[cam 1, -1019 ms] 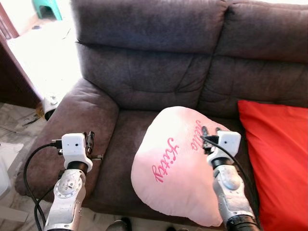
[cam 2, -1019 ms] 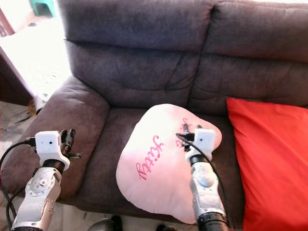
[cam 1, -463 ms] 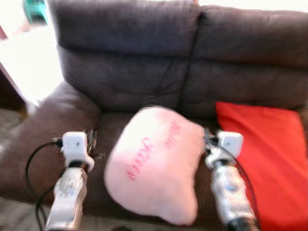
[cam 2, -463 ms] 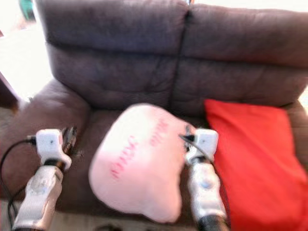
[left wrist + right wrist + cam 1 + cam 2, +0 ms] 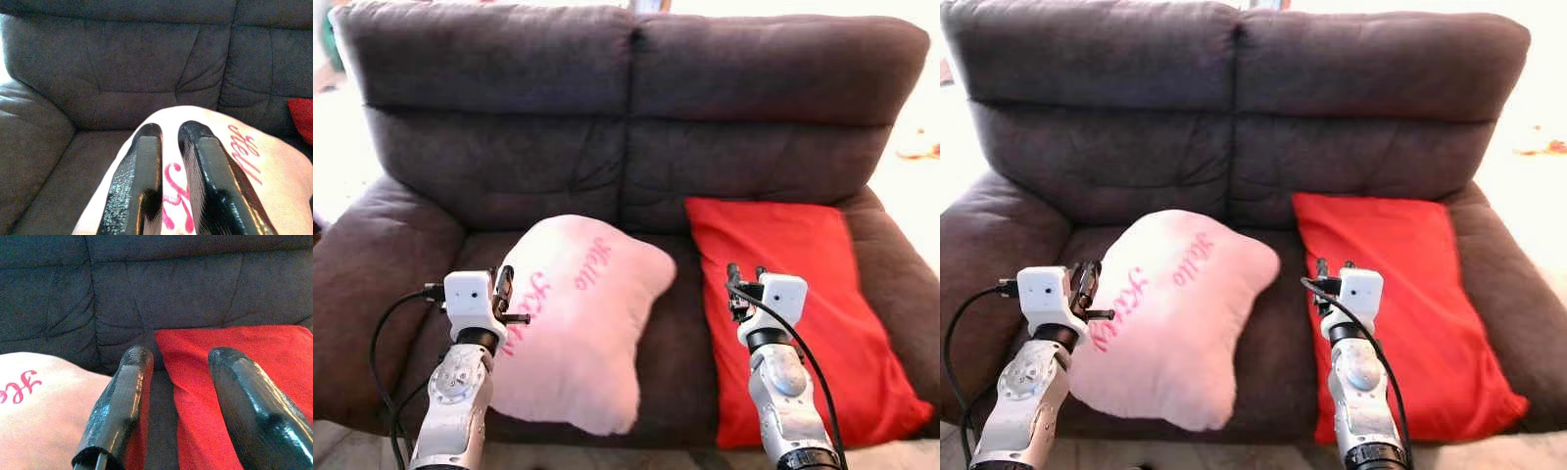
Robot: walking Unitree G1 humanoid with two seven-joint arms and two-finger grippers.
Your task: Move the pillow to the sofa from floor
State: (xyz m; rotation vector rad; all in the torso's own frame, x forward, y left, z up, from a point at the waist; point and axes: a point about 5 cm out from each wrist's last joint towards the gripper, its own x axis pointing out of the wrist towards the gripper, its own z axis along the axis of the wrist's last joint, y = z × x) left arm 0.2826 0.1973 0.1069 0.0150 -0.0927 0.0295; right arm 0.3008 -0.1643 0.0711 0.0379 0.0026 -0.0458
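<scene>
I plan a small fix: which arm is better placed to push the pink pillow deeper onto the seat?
Probably left: the left pincer sits at the pink pillow; the right pincer hovers before the red pillow.

I count 1 dark brown sofa point(image 5: 626, 127) with 2 seat sections. On it I see 2 pillows: 1 pink pillow point(image 5: 578, 323) with red script lettering and 1 red pillow point(image 5: 793, 304). I have 2 grippers up front, 1 left gripper point(image 5: 501, 290) and 1 right gripper point(image 5: 745, 278).

Both eye views look down at the dark grey fabric sofa point(image 5: 626, 127); wrist views sit close, facing its backrest.
</scene>
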